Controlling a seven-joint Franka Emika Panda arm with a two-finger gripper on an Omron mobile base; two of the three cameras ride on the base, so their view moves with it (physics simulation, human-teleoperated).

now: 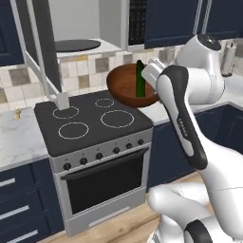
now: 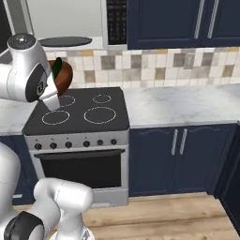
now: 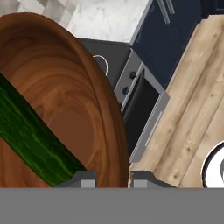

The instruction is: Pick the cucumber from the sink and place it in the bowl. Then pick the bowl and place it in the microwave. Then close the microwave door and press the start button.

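The bowl (image 1: 127,85) sits just right of centre in the upper half of the left base view, lifted off the table and carried above the stove (image 1: 92,122), tipped so you see into it. The cucumber (image 1: 140,79) stands steeply inside, leaning against the wall. Your end effector (image 3: 113,178) is clenched on the bowl's rim, one finger tip inside the wall and one outside, as the hand view shows at its lower middle.

Your main risk is the tilt: tip any further and the cucumber can slide over the lip and drop onto the stove. A rim pinch is also a weak hold, so a quick swing could let the bowl pivot or slip.

The microwave (image 1: 90,35) cavity at the upper left of the left base view is a raised opening; the open microwave door (image 1: 40,45) hangs beside it. Enter too high or off-line and the rim may strike the frame or door.
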